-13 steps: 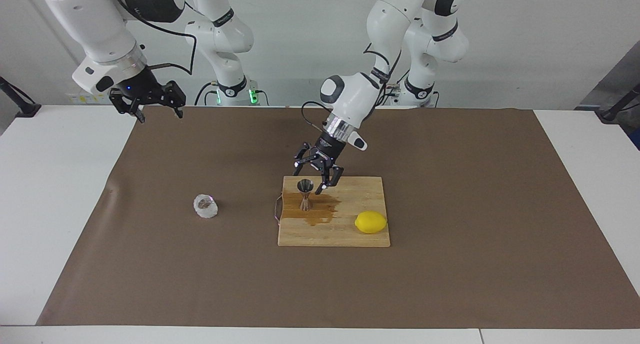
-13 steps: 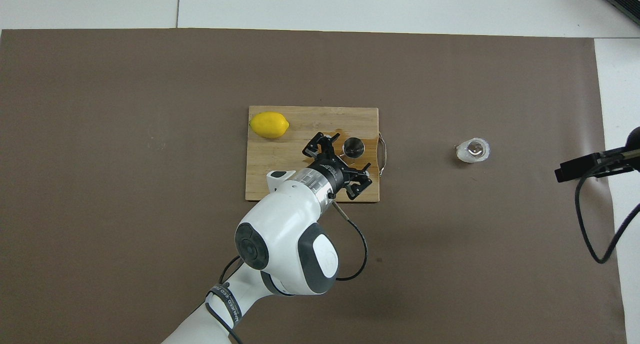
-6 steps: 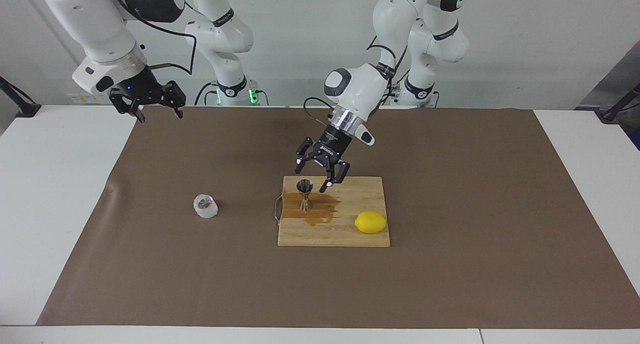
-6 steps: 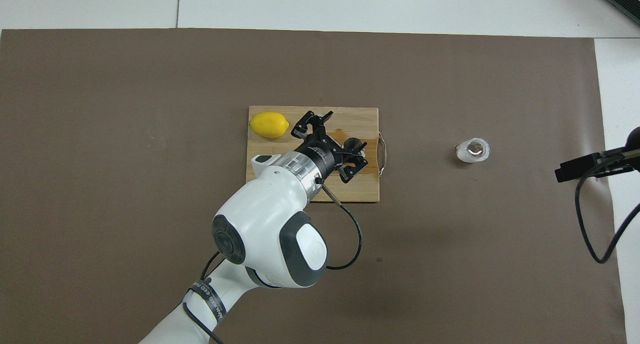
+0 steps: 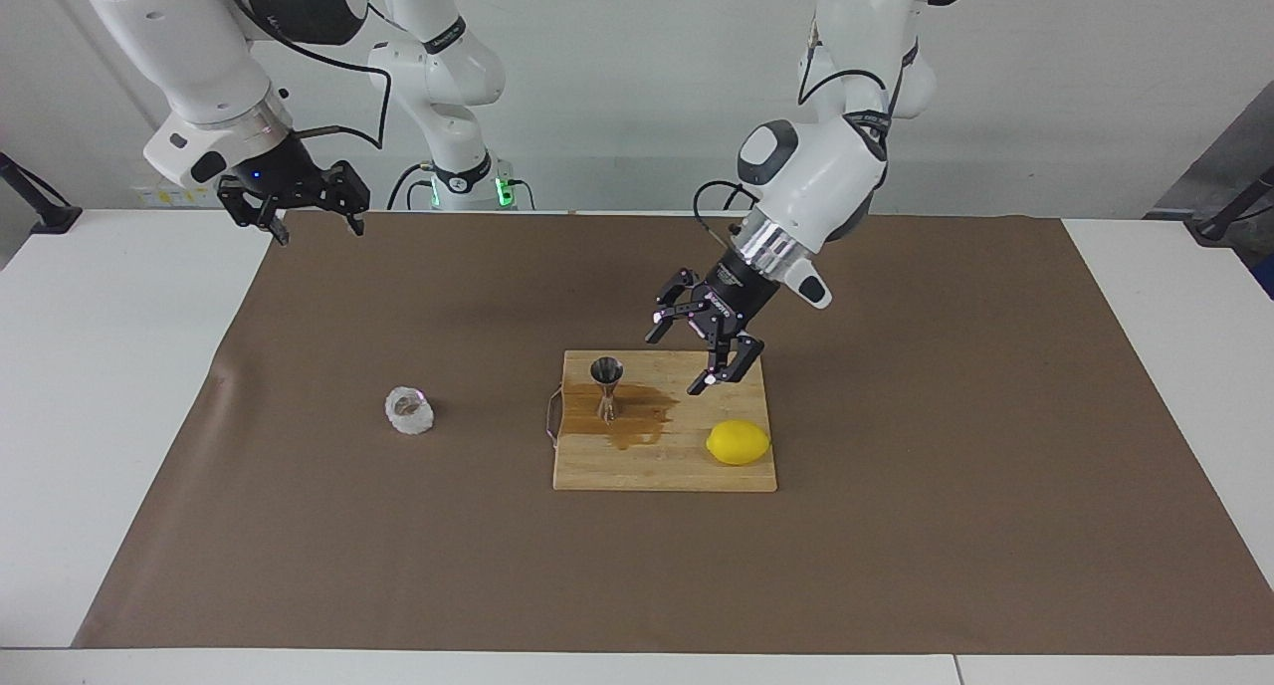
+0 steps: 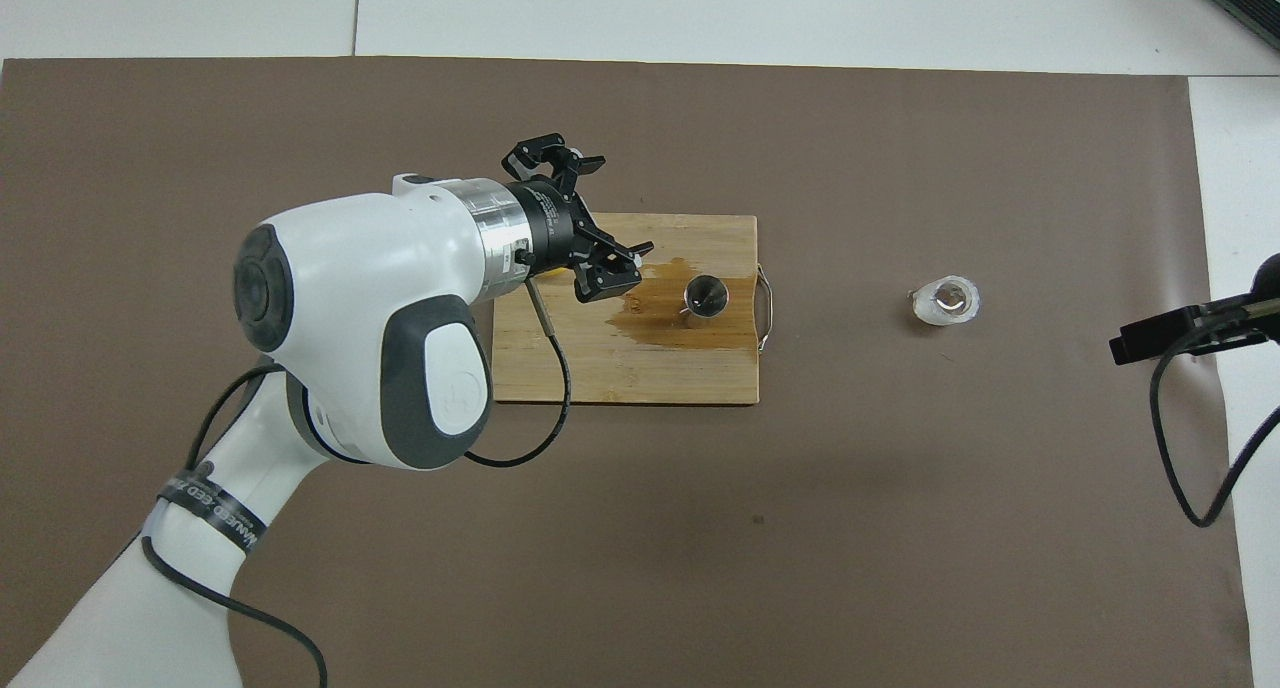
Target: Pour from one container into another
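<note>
Though a brown puddle [image 5: 627,424] stains the board [image 5: 665,471] around the jigger [image 5: 607,386], the pouring itself looks finished, or at least attempted, to my eye: both vessels stand on their own and neither tool holds anything. The left tool [image 5: 699,347] hangs over the board's edge farthest from the robots, between the jigger and the lemon [image 5: 739,442], its fingers spread and empty. The right tool [image 5: 304,207] waits over the mat's side at the right arm's end of the bench, also spread and empty.

The jigger stands upright on the board, near the end with the wire handle, its open upper cone facing up; in the overhead view its mouth [image 6: 706,295] shines, but I cannot tell how much liquid sits inside. The cup [image 5: 409,411] rests on the brown mat [image 5: 896,566], well apart from the board toward the right arm's end. It is squat, clear and knobbly, upright, and seems to hold little or nothing now.

What is left, I judge, is only for the left arm to retire; the spill suggests a good share missed the jigger.
</note>
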Robot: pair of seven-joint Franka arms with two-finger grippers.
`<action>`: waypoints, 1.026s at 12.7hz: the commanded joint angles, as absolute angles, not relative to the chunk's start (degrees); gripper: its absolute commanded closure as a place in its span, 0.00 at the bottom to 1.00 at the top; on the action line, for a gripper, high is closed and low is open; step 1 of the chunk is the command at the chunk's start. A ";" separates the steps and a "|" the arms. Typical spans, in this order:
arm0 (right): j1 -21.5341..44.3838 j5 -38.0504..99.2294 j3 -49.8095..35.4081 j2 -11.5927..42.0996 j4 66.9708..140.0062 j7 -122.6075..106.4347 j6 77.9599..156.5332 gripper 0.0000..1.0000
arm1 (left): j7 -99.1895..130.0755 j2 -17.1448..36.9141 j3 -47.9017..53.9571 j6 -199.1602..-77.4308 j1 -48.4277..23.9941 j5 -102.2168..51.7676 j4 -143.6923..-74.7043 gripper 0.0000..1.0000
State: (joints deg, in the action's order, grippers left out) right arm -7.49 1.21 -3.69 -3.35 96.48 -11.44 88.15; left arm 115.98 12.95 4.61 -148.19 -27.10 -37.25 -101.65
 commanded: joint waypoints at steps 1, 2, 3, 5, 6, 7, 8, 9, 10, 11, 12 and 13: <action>-8.09 2.37 -3.87 -3.87 96.42 -10.63 87.36 0.00 | 115.75 13.10 5.01 -138.98 -25.23 -25.97 -96.87 0.00; -8.09 2.37 -3.87 -3.87 96.42 -10.63 87.36 0.00 | 115.06 13.10 4.92 -137.04 -25.22 -21.06 -95.99 0.00; -8.09 2.37 -3.87 -3.95 96.42 -10.63 87.36 0.00 | 113.83 12.92 4.66 -135.28 -25.22 -16.57 -95.80 0.00; -8.09 2.37 -3.87 -3.87 96.42 -10.63 87.36 0.00 | 106.83 12.31 4.48 -131.07 -25.23 -12.14 -95.98 0.00; -8.09 2.37 -3.78 -3.87 96.42 -10.20 87.45 0.00 | 100.78 11.87 4.57 -129.04 -24.01 -12.04 -95.98 0.00; -9.74 0.98 -2.91 -3.52 95.98 -10.28 90.32 0.00 | 94.11 11.52 4.57 -127.02 -23.30 -12.04 -95.98 0.00; -13.85 1.58 -1.42 -3.60 96.67 -10.63 92.27 0.00 | 85.95 10.90 4.31 -124.74 -22.94 -11.95 -96.06 0.00; -16.50 1.49 -1.15 -3.69 96.77 -10.46 91.94 0.00 | 77.95 10.03 3.26 -122.45 -22.50 -11.95 -96.15 0.00; -17.74 1.49 -0.88 -3.78 96.85 -10.46 91.93 0.00 | 71.00 9.50 2.90 -120.00 -21.11 -11.95 -96.33 0.00; -18.45 1.49 -0.88 -3.69 96.77 -10.46 91.85 0.00 | 60.31 8.71 2.90 -117.88 -20.22 -11.95 -96.50 0.00; -18.11 1.49 -0.88 -3.78 96.77 -10.55 91.85 0.00 | 50.29 8.27 2.55 -116.21 -18.39 -11.95 -96.50 0.00; -17.58 1.49 -1.31 -3.69 96.77 -10.55 91.85 0.00 | 42.53 7.48 2.55 -113.76 -16.37 -11.87 -96.50 0.00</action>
State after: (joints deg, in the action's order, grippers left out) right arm -18.35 1.03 -0.07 -3.35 96.41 -11.08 91.25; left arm 55.74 9.40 2.56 -118.02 -19.21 -12.66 -96.15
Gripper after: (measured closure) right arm 0.000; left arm 0.000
